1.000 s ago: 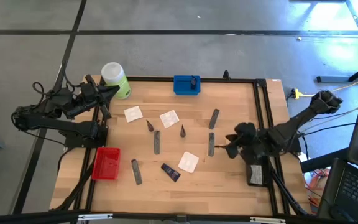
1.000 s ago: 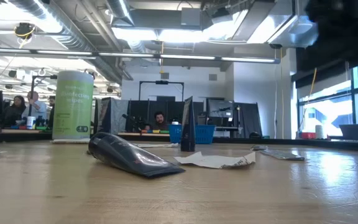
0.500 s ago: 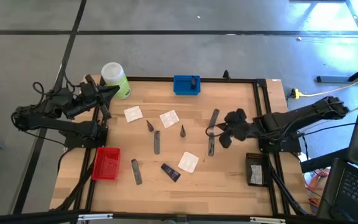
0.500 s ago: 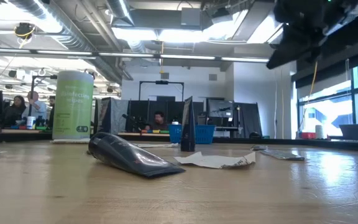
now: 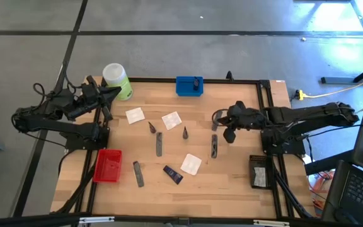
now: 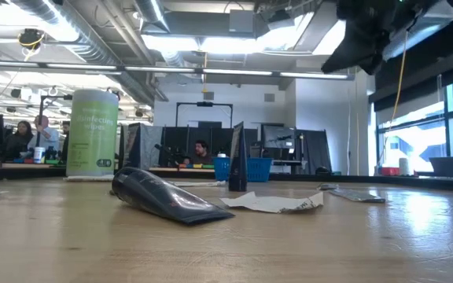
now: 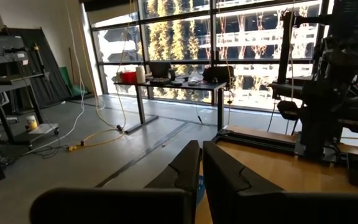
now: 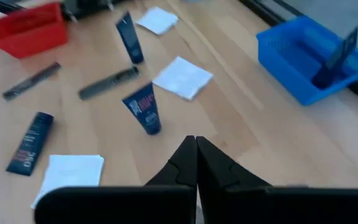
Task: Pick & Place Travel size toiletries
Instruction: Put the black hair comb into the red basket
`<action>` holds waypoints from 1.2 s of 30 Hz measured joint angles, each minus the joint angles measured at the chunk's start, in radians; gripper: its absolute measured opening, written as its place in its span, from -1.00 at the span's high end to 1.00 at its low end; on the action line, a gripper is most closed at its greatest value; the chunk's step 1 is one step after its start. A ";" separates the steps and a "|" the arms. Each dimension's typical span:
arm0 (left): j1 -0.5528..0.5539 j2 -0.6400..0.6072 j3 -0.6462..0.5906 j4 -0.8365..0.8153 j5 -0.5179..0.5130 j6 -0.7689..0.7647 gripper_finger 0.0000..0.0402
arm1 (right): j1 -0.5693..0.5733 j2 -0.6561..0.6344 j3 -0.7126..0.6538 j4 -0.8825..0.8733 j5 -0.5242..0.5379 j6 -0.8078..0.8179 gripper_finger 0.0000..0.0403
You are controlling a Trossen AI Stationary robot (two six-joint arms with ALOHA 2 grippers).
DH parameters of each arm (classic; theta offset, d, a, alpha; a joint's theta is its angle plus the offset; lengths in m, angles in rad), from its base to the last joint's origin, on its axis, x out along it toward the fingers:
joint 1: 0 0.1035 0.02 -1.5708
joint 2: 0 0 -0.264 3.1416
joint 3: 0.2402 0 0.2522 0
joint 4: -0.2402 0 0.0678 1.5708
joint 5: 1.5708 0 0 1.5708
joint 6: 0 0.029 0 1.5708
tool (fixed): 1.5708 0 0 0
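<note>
From above, the toiletries are scattered across the wooden table (image 5: pixel 232 183): two white sachets (image 5: pixel 135 115) side by side toward the far end, a third white sachet (image 5: pixel 191 164) nearer the front, and two small dark cones (image 5: pixel 152 127) between them. Slim grey tubes (image 5: pixel 159 143) lie flat, one mid-table, one near the red tray (image 5: pixel 108 165) at the left front, one beside the right gripper (image 5: pixel 220 128). A dark navy tube (image 5: pixel 172 174) sits just beside the front sachet. The right gripper reaches out over the right side of the table, its fingers pressed together and holding nothing. The left gripper (image 5: pixel 113 92) waits off the table's far left corner beside the green bottle (image 5: pixel 117 81), fingers close together. A blue tray (image 5: pixel 189 86) sits at the far edge.

At table height, a dark tube (image 6: pixel 163 196) lies flat up front with a crumpled white sachet (image 6: pixel 278 203) beside it, and one dark cone (image 6: pixel 237 157) stands upright behind. People show in the room beyond.

The left wrist looks past its nearly closed fingers (image 7: pixel 185 168) into the room.

The right wrist shows its closed fingers (image 8: pixel 180 158) above the wood; ahead, two navy cones (image 8: pixel 145 109) with printed labels stand upright, white sachets and grey tubes lie flat, and a dark item stands in the blue tray.
</note>
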 joint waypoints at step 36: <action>0.000 0.002 0.000 0.069 0.192 -0.158 0.92 | -0.086 -0.456 -0.298 0.155 0.011 -0.239 0.64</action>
